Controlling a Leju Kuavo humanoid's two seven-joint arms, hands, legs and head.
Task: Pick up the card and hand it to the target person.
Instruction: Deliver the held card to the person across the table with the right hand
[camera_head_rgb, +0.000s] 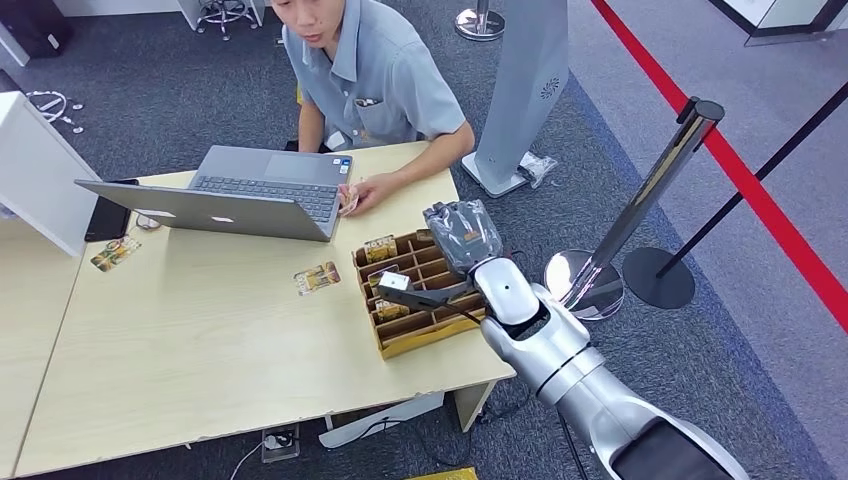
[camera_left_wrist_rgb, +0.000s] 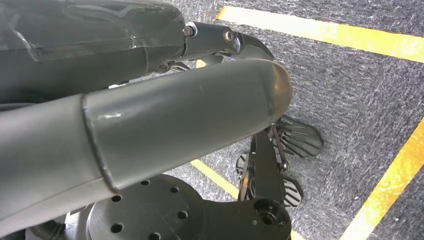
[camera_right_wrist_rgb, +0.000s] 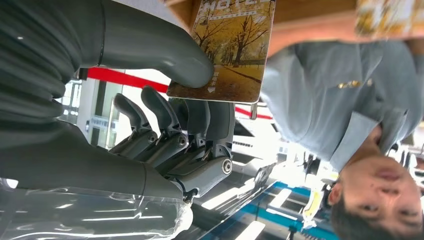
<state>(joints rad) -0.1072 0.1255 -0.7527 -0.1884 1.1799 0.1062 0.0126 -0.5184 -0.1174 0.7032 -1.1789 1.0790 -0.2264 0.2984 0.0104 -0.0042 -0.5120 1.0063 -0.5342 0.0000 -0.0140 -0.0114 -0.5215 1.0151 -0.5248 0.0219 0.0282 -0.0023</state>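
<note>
The right hand (camera_right_wrist_rgb: 165, 115) hovers over the card box (camera_head_rgb: 415, 290), thumb and fingers pinching a card (camera_right_wrist_rgb: 230, 50). The left hand (camera_left_wrist_rgb: 150, 125) hangs down, but whether it is curled or open I cannot tell.

The card (camera_right_wrist_rgb: 227, 47) is cut off by the frame edge; its print blurs.

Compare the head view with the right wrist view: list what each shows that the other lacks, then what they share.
Head view alone: the table, the laptop, a loose card lying on the table, the sorter box and the stanchion. Right wrist view alone: a card pinched between the right robot hand's thumb and fingers. Both: the right robot hand over the box and the person in a grey shirt.
</note>
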